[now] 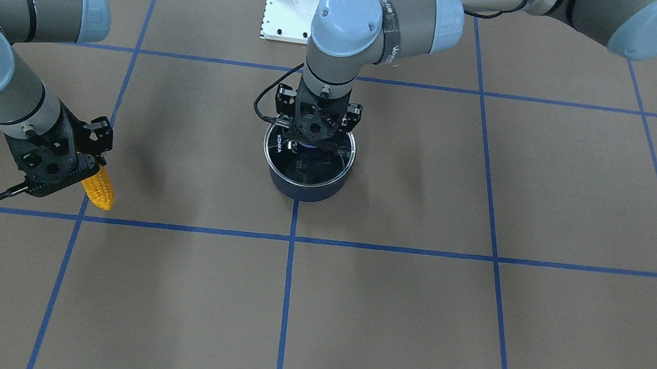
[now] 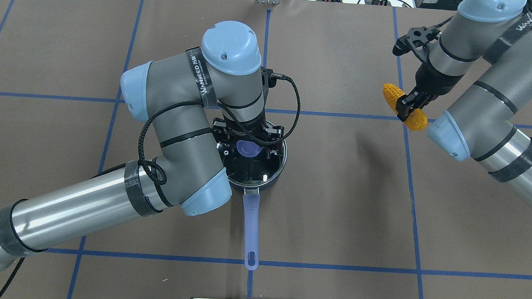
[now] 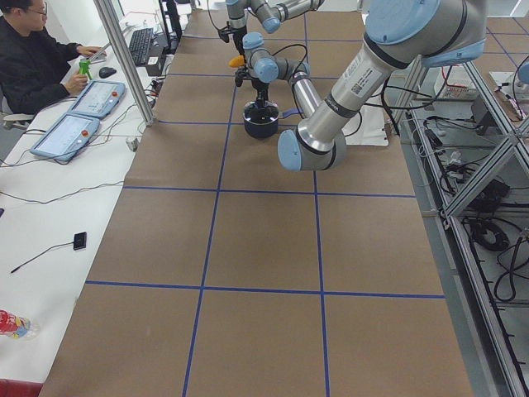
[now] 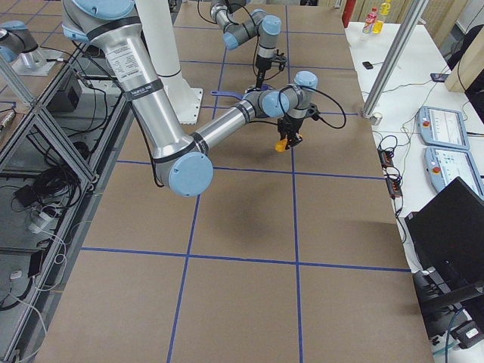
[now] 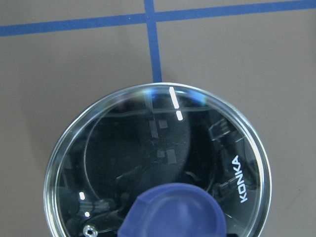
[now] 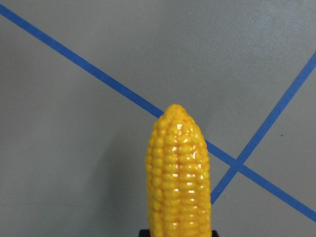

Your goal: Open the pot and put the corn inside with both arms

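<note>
The navy pot (image 1: 305,189) stands mid-table, its lavender handle (image 2: 251,222) pointing toward the robot. The glass lid (image 5: 148,148) sits on the pot. My left gripper (image 1: 311,141) is straight above it, jaws still open around the blue knob (image 2: 249,147), which fills the bottom of the left wrist view (image 5: 173,212). My right gripper (image 2: 409,105) is shut on the orange-yellow corn (image 2: 391,95) and holds it above the table, well off to the pot's right. The corn also shows in the front view (image 1: 100,191) and the right wrist view (image 6: 178,173).
Brown table cover with a blue tape grid (image 1: 284,306). The white robot base plate (image 1: 288,8) is at the robot's side. A person (image 3: 33,58) sits at a side table with control pendants (image 3: 70,136) beyond the far edge.
</note>
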Tool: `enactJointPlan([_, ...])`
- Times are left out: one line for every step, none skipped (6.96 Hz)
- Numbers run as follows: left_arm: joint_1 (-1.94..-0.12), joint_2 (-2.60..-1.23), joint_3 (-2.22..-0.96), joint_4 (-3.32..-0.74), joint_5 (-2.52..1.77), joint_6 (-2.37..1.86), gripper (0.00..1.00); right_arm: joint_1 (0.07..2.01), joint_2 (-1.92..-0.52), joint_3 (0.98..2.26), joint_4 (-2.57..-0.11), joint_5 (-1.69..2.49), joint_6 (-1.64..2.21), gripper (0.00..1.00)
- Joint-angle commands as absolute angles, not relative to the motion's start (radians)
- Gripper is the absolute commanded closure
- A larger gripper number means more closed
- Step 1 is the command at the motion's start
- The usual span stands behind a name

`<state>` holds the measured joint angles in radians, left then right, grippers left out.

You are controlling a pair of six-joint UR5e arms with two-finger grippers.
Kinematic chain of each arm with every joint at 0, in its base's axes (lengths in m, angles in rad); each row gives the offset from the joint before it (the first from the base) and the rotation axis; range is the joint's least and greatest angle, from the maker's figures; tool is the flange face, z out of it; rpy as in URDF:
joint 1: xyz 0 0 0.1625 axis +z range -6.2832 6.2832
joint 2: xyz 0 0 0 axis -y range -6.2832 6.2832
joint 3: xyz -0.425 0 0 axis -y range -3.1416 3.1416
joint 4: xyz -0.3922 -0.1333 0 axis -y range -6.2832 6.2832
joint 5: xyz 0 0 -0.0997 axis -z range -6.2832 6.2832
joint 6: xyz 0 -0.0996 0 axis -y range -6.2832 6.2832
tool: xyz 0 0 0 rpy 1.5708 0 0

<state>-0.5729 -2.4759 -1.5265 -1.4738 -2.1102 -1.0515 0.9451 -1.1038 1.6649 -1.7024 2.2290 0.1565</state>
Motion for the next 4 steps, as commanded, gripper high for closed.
enactJointPlan([-0.572, -2.473, -1.534, -1.474, -2.112, -1.052, 0.27, 0.943, -1.104, 1.664, -1.701, 2.229, 0.156, 0.69])
enactJointPlan([-0.572, -2.473, -1.537, -1.474, -2.112, -1.049, 0.27, 0.940, -1.104, 1.666, -1.701, 2.227, 0.156, 0.69])
enactJointPlan([-0.574, -2.473, -1.543, -1.474, -2.112, -1.045, 0.27, 0.939, -1.104, 1.666, -1.701, 2.227, 0.156, 0.69])
enactJointPlan([-0.574, -2.473, -1.543, -1.474, -2.111, -1.042, 0.27, 0.939, -1.104, 1.664, -1.701, 2.227, 0.156, 0.69])
